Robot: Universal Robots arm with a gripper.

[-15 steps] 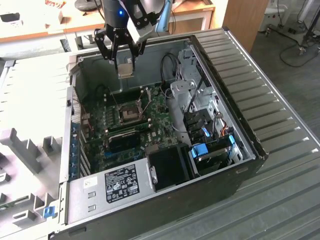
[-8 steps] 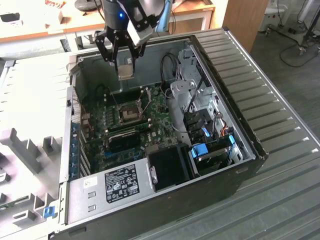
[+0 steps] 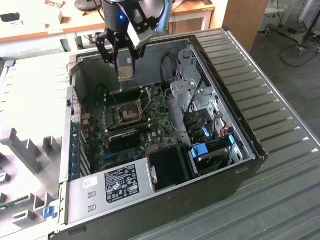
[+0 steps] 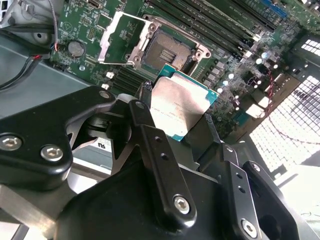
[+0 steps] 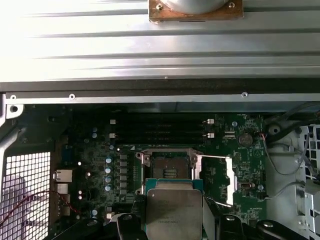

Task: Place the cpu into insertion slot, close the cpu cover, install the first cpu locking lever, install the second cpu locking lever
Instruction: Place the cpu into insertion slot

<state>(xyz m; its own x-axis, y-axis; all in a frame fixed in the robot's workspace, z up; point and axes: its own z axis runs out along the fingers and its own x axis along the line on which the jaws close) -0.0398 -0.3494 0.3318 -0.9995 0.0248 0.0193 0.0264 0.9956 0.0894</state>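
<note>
Gripper [image 4: 179,112]: I read the fingers [image 4: 144,125] as closed on opposite edges of the cpu [image 4: 182,102], with its metal top facing the wrist cameras. The chip hangs above the insertion slot [image 4: 167,50], clear of it. The cpu cover [image 4: 111,40] is swung open beside the slot.

The claw [image 3: 125,67] hangs pointing down (fingers [image 4: 150,145] clamped inward).

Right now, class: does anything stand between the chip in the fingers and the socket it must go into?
Nothing visible does. The fingers hold the chip clear of the board, and the socket lies bare. Its cover is swung open to one side, off the recess.
</note>
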